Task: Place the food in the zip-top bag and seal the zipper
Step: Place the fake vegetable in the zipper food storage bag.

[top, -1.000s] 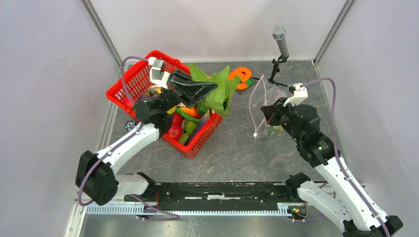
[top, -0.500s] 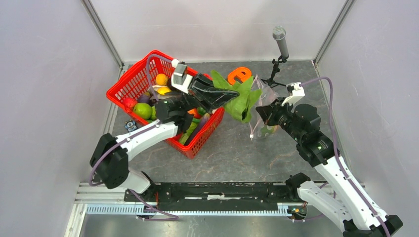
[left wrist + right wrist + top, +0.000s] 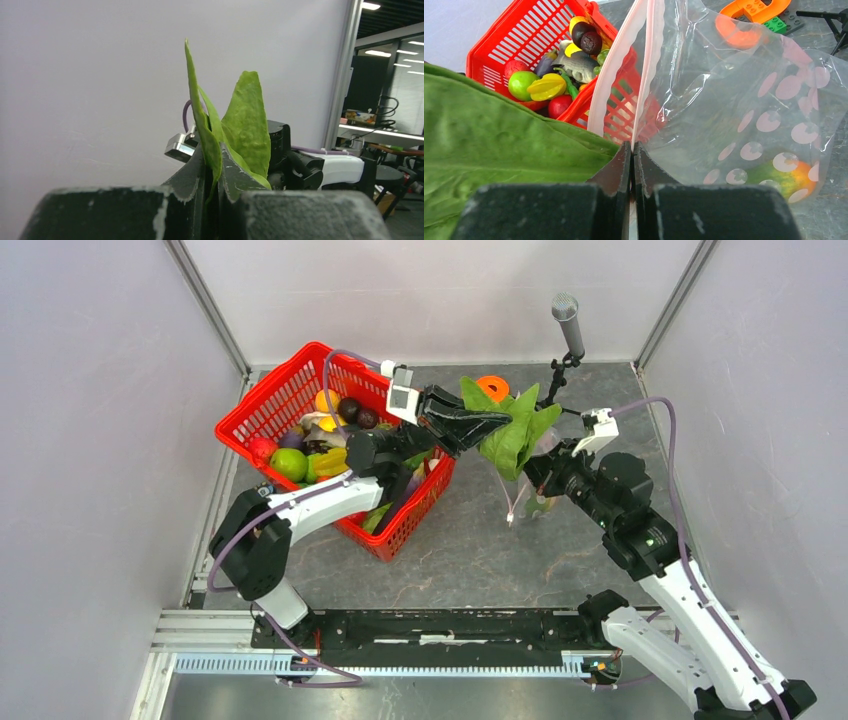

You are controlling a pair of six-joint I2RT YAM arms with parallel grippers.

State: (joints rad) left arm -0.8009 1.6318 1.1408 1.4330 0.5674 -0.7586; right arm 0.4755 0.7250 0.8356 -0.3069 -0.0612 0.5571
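Green plastic fills your left end effector (image 3: 214, 167): its jaws are closed almost fully on one end of the leafy vegetable (image 3: 246, 125), which is held out in the air past the red basket (image 3: 268, 405), its free end just beside the mouth of the zip-top bag (image 3: 744, 95). Your right end effector (image 3: 632, 150) is pinched nearly closed on one lip of that bag at the zipper (image 3: 616, 75), holding the mouth edge up above the table (image 3: 470, 540). The two pale strips stand only a narrow gap apart, and a green-and-orange piece (image 3: 786, 175) already lies in the bag's bottom corner. You are, I judge, in the loading step, with sealing not yet begun. The next move calls for steering the floppy leaf tip-first into that gap and deep enough before you let go, while the right side holds the lip lifted; otherwise the leaf may fold against the rim.
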